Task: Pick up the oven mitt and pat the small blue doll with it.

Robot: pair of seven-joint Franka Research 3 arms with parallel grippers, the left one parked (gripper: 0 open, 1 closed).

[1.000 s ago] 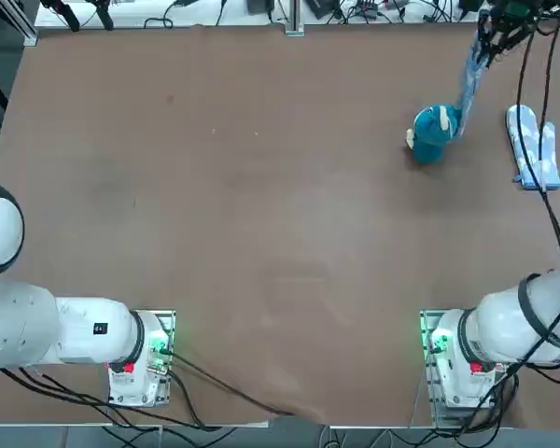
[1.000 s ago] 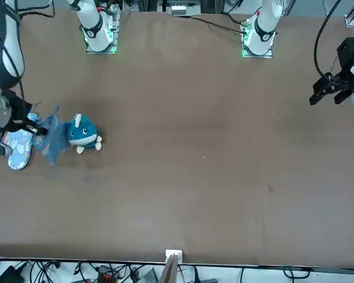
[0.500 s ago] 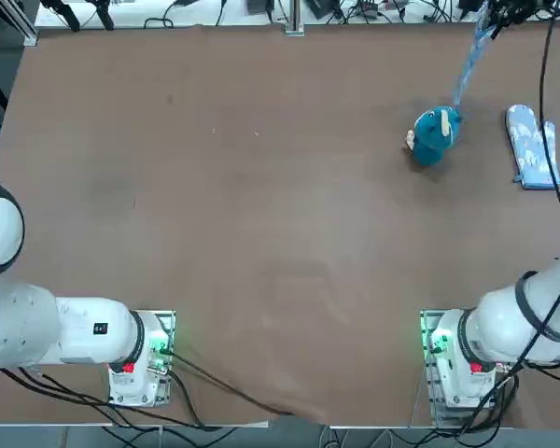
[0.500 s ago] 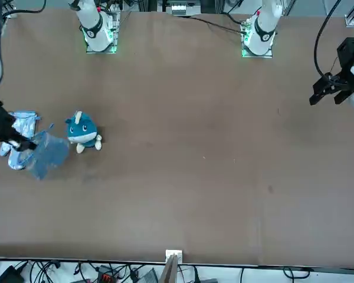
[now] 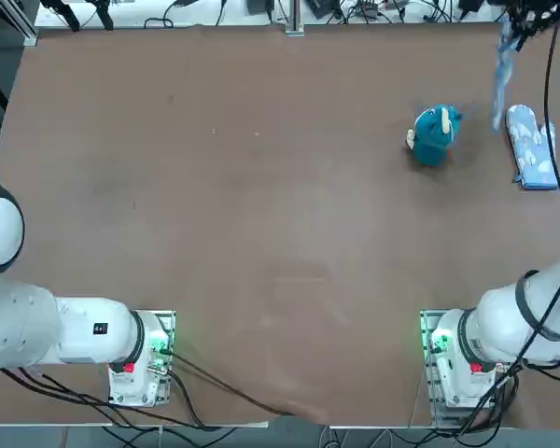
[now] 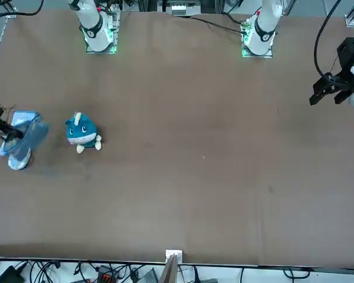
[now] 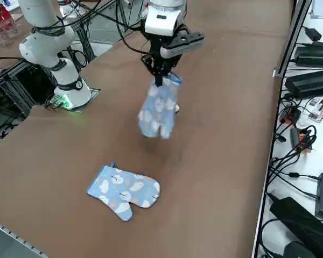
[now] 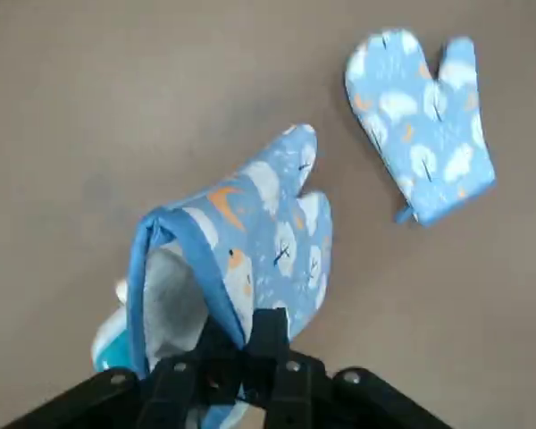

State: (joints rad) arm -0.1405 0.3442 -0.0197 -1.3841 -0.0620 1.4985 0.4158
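Note:
The small blue doll (image 5: 434,133) stands on the brown table at the far right, teal with cream patches, also in the front view (image 6: 81,132). My right gripper (image 7: 160,79) hovers high beside it, shut on the cuff of the oven mitt (image 7: 157,113). The pale-blue mitt (image 5: 500,73) hangs down in the air, apart from the doll, between it and the table's right edge. In the wrist view the mitt (image 8: 255,234) dangles from my gripper (image 8: 247,350), with a sliver of the doll (image 8: 113,350) behind it. From the right side the mitt hides most of the doll.
A second, alike mitt (image 5: 532,146) lies flat on the table right of the doll, also seen from the side (image 7: 124,190) and the wrist (image 8: 420,123). Cables and equipment line the table's far edge (image 7: 282,54).
The held mitt rested against the doll a second ago. My gripper has since lifted it and swung it rightward, off the doll and toward the lying mitt.

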